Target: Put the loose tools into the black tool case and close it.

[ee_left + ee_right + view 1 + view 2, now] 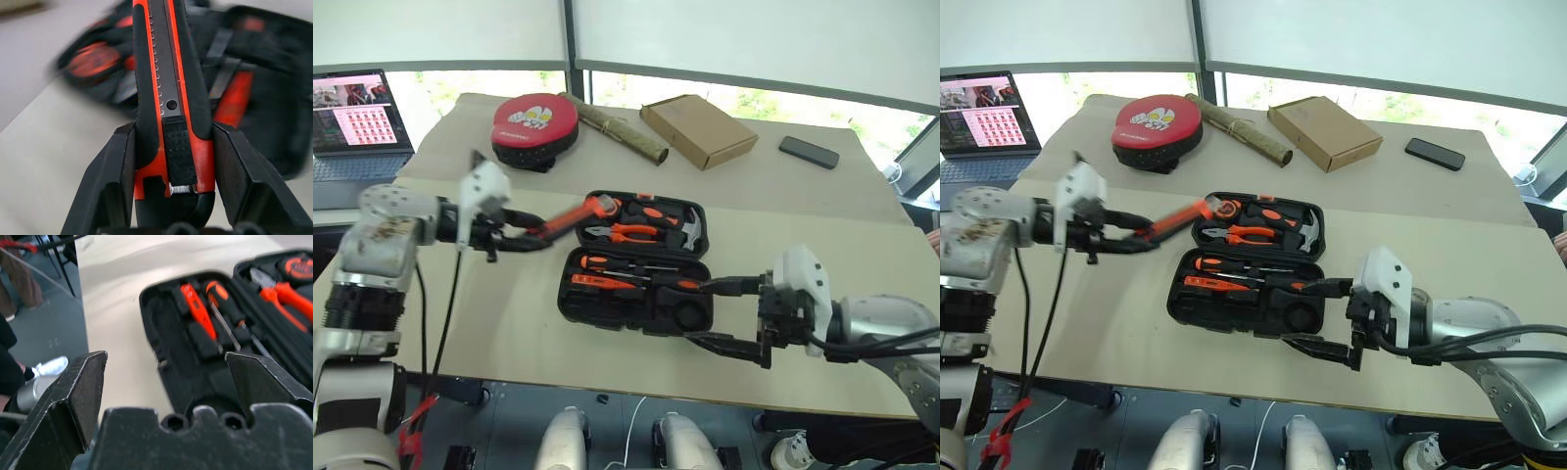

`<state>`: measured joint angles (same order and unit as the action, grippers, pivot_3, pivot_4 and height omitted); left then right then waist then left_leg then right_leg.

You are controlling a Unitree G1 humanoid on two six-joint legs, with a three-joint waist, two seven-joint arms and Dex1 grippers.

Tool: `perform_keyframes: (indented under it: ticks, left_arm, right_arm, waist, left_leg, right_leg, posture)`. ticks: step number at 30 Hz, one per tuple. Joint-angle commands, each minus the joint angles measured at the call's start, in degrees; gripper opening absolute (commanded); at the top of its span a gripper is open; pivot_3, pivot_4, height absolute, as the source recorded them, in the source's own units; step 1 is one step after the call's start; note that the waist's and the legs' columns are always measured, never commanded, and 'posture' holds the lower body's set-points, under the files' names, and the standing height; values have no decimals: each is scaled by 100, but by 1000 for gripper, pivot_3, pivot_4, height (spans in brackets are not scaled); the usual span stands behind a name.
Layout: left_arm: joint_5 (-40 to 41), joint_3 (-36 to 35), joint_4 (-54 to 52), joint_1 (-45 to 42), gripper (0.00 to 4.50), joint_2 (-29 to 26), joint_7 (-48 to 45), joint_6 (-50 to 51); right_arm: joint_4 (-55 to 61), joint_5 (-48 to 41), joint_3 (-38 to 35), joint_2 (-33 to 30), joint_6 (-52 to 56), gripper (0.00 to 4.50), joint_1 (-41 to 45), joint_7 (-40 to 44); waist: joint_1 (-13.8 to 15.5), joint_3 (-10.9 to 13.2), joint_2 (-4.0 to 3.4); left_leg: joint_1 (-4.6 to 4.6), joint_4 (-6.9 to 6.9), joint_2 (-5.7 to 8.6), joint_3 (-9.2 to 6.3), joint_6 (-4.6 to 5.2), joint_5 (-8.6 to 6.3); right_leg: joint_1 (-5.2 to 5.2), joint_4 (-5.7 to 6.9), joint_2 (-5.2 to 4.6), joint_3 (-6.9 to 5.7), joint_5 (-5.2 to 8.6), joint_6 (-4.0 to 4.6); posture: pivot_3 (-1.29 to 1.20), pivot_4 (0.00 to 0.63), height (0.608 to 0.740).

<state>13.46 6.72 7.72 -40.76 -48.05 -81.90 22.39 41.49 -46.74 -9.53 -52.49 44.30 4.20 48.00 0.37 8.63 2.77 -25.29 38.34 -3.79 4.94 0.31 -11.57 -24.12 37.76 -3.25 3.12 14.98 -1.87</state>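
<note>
**Mia:** While the left gripper [530, 238] hangs over the table [509, 323], what is it holding?

**Ben:** One utility knife [570, 219]. It is orange and black. In the left wrist view the two black fingers [110, 181] squeeze the fat end of it from both sides. The far end of the knife sticks out past the fingers, toward the black tool case [636, 262].

**Mia:** Where is the case from that gripper?

**Ben:** Just past the knife's tip. It lies open and flat on the table, with two halves. The right gripper [729, 313] is on the other side of it, right by the near corner.

**Mia:** Is the right gripper holding anything?

**Ben:** No. Its two fingers stand wide apart with nothing between them. One finger is beside the case edge and the other is lower, over bare table.

**Mia:** How many tools are in the case?

**Ben:** In the half close to the right gripper I count two screwdrivers [636, 266] with black and orange handles, and one thin orange tester screwdriver [603, 282]. In the far half there is one pair of orange pliers [625, 233] and one hammer [689, 231].

**Mia:** What is past the case?

**Ben:** One round red pad [534, 125], one cardboard box [697, 129], one phone [809, 152] and one laptop [354, 122].
</note>
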Motion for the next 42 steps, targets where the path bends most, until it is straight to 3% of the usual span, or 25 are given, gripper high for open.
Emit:
perform_keyframes:
  ticks: [1,7,17,26,28,33,39,40,42]
  left_arm:
    - [-141,508,-498,-69,1764,105,-325,-398]
    - [-719,1429,-219,-265,1764,370,-764,-1043]
    - [-1261,1910,262,-652,1764,865,-652,-1050]
    - [-1271,2094,221,-767,1764,743,-1048,-491]
    - [-1006,2080,110,-769,2770,677,-1060,-238]
    - [-635,1992,-18,-817,4445,534,-1057,-42]
    - [-581,1591,423,-983,4445,746,-735,-83]
    - [-578,1551,481,-992,3918,770,-708,-92]
    - [-610,1547,523,-922,3362,760,-743,-180]
  right_arm:
    - [176,178,-166,-77,-183,4500,-149,-39]
    - [333,174,-336,50,-177,4500,-421,-277]
    - [574,182,-367,272,-152,4500,-620,-758]
    - [663,180,-470,291,-188,4500,-762,-888]
    - [631,204,-420,296,-197,4500,-720,-900]
    - [510,276,-280,322,-225,4500,-566,-899]
    - [357,389,-130,342,-264,4500,-391,-819]
    - [343,402,-119,341,-274,4500,-383,-806]
    - [323,419,-107,325,-299,4500,-385,-774]
  waist:
    - [-16,0,0]
    - [-18,1,0]
    - [27,1,0]
    - [11,1,0]
    - [4,0,0]
    - [-7,1,-1]
    - [18,1,-1]
    - [27,1,-1]
    - [22,1,-1]
  left_leg:
    - [1,3,-2,-2,-1,2]
    - [3,7,0,-1,-1,2]
    - [-4,28,0,-4,1,0]
    - [-4,33,-1,-6,2,0]
    - [-4,33,-2,-7,2,0]
    - [-4,33,-2,-9,3,0]
    - [-5,40,-2,-10,3,0]
    - [-6,41,-1,-10,3,0]
    - [-7,43,0,-9,3,-1]
  right_leg:
    - [-2,10,5,2,1,2]
    - [-3,14,7,11,2,1]
    - [1,15,7,11,4,-4]
    - [0,21,8,11,4,-4]
    - [-1,23,9,11,4,-4]
    - [-1,23,8,12,4,-5]
    - [1,24,8,12,4,-5]
    - [1,24,8,11,4,-5]
    - [2,23,7,12,4,-6]
  posture:
    - [0,150,740]
    - [0,150,740]
    - [0,150,740]
    - [0,150,740]
    - [0,150,740]
    - [0,150,740]
    - [0,150,740]
    - [0,150,740]
    - [0,150,740]
